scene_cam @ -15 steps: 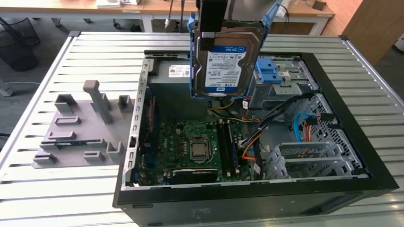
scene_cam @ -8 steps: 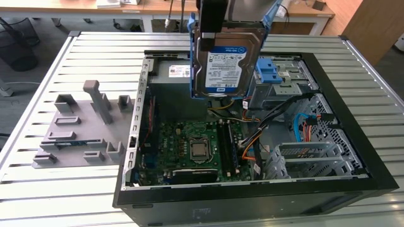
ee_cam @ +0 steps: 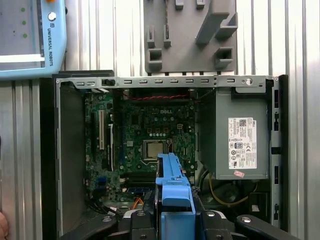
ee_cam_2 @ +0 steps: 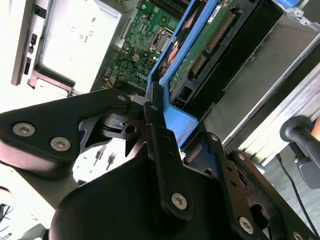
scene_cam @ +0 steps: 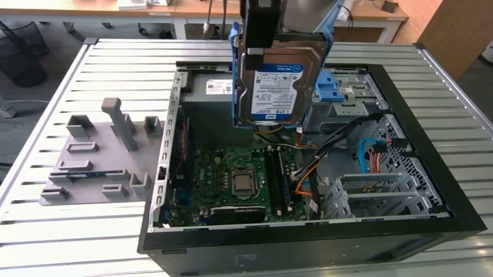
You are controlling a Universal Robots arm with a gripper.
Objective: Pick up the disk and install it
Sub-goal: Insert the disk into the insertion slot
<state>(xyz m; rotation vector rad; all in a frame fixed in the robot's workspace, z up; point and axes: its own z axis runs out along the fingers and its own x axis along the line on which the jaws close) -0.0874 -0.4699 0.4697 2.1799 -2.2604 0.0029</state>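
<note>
The disk point(scene_cam: 279, 86) hangs upright above the open computer case point(scene_cam: 431, 190), its blue-and-white label facing the exterior view and a thin blue bracket along its edges. My gripper point(scene_cam: 266, 40) holds its top edge, coming down from above. In the second wrist view, the black fingers point(ee_cam_2: 162, 145) clamp the blue bracket point(ee_cam_2: 182, 117), with the computer's green motherboard beyond. The first wrist view looks down along the blue bracket point(ee_cam: 174, 187) onto the motherboard point(ee_cam: 150, 130). The disk is clear of the case, in front of the drive bay with blue latch tabs point(scene_cam: 333, 86).
A grey power-supply box point(ee_cam: 240, 135) fills one corner of the case, with orange and yellow cables point(scene_cam: 308, 173) nearby. A grey fixture plate point(scene_cam: 96, 156) with upright posts lies on the slatted metal table point(scene_cam: 62, 231) at the exterior view's left. A teach pendant point(ee_cam: 30, 40) rests beside it.
</note>
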